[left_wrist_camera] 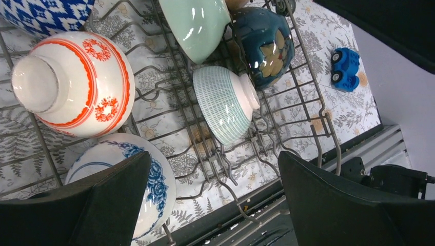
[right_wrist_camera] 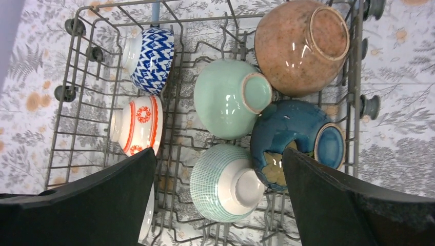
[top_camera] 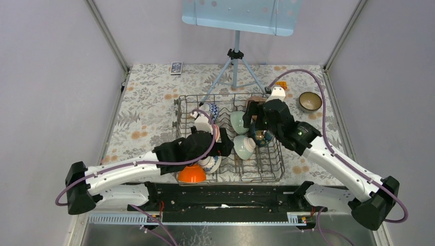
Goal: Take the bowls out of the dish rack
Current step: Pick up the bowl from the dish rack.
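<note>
The grey wire dish rack point(top_camera: 256, 180) holds several bowls. My left gripper point(left_wrist_camera: 214, 169) hangs open over its near left part, between a blue floral bowl point(left_wrist_camera: 154, 179) and a green-grid bowl point(left_wrist_camera: 223, 102); a red-and-white bowl point(left_wrist_camera: 77, 84) lies to the left. My right gripper point(right_wrist_camera: 219, 159) is open above the green-grid bowl point(right_wrist_camera: 223, 182), beside a dark blue bowl point(right_wrist_camera: 292, 138), a pale green bowl point(right_wrist_camera: 231, 97), a pink-brown bowl point(right_wrist_camera: 302, 46) and a blue zigzag bowl point(right_wrist_camera: 151, 59). An orange bowl point(top_camera: 192, 173) sits at the rack's near left corner. A brown bowl point(top_camera: 310, 101) stands on the table, right.
A blue-grey tripod stand point(top_camera: 235, 61) carrying a pale blue board point(top_camera: 238, 15) stands just behind the rack. A small card box lies at the back left of the floral cloth. A blue toy car point(left_wrist_camera: 343, 69) sits right of the rack. Grey walls close both sides.
</note>
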Robot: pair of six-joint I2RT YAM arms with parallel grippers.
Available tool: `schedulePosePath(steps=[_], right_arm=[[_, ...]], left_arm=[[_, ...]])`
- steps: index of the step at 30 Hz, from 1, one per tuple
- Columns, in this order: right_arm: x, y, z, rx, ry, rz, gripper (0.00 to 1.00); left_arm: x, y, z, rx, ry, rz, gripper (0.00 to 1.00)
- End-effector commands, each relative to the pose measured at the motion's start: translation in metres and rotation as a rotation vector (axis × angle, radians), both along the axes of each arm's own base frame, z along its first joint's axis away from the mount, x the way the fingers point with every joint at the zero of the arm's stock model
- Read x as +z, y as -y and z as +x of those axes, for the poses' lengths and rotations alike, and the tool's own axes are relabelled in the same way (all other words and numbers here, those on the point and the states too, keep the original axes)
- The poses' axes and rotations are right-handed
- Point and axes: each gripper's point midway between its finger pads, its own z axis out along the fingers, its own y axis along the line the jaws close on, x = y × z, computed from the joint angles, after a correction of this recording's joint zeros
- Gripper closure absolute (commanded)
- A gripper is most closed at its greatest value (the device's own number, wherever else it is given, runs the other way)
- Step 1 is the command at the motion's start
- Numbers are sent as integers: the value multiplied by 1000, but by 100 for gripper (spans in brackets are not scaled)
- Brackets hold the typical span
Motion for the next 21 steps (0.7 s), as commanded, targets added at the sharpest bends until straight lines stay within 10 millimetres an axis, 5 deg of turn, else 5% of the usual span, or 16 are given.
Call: schedulePosePath(steps=[1, 5, 11, 17, 21], right_arm=[[9, -16, 4, 2, 40, 219, 0], [-2, -28, -3, 131, -29, 289, 0], [-34, 6, -13, 22, -70, 178, 0], [-35, 21, -32, 19, -58, 185, 3], [-42, 32, -42, 9, -59, 162, 4]], left_arm=[[15, 14, -5, -57, -7, -131, 1], [15, 24, -10, -84, -39, -190, 1], [-4, 41, -12, -96, -139, -251, 3], [-21, 53, -3, -86, -207, -320, 21], [-35, 51, 7, -67, -265, -367, 24]])
